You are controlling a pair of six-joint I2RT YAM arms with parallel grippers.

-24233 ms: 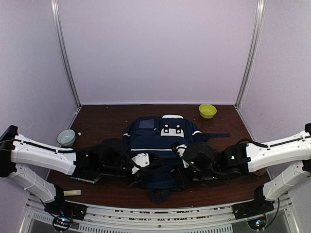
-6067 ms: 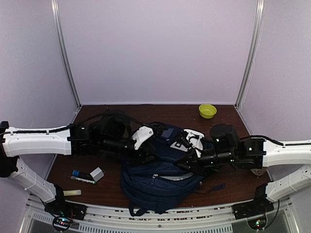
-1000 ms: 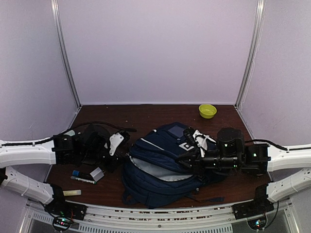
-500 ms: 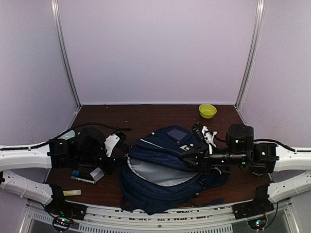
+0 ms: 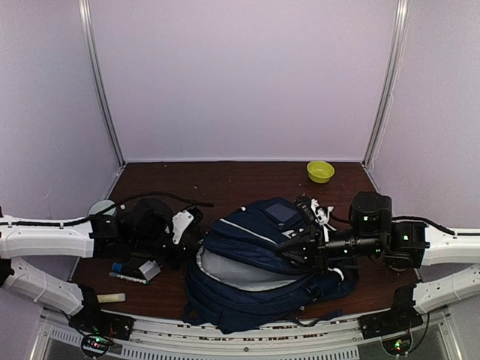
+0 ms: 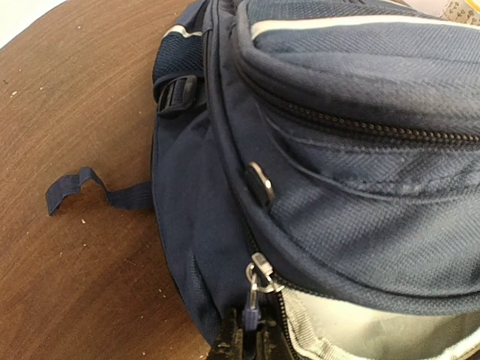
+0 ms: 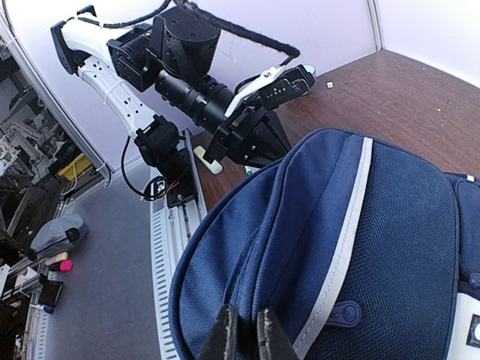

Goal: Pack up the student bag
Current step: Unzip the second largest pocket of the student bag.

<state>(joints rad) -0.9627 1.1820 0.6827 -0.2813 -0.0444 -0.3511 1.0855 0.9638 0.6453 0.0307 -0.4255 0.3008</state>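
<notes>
We see the left end effector [image 6: 246, 339] clamped on the zipper pull [image 6: 255, 291] of the student bag [image 5: 259, 259], and the right end effector [image 7: 245, 328] apparently pinching its fabric.

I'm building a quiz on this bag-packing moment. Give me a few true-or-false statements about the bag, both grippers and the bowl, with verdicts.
1. The student bag is unzipped, with its grey lining showing. True.
2. The yellow-green bowl sits inside the bag. False: it stands on the table at the far right, apart from the bag.
3. The left gripper pinches a zipper pull on the bag. True.
4. The right gripper hangs open above the bag. False: it is shut on the bag's blue fabric.
</notes>
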